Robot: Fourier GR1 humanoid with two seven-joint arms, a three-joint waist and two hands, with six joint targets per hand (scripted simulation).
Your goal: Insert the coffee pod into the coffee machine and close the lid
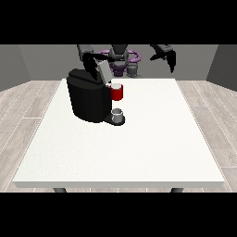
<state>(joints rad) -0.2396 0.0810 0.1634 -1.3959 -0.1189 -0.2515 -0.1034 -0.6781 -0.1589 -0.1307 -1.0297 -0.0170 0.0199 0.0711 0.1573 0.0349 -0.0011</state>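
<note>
A black coffee machine [86, 98] stands on the white table [139, 139] at the left. Its grey lid [104, 71] is tilted up at the top. A grey cup [118, 114] sits on the machine's drip base. Beside the machine's head is a red mug-like object [117, 92] with a pale top. I cannot make out a coffee pod apart from it. The hand at the view's left [91, 61] hovers just above the machine's top, next to the lid. The hand at the view's right [170, 59] hangs raised beyond the far table edge, fingers pointing down, holding nothing.
The robot's torso [121, 58] with purple parts stands behind the far edge of the table. Wooden floor surrounds the table; grey walls close the back.
</note>
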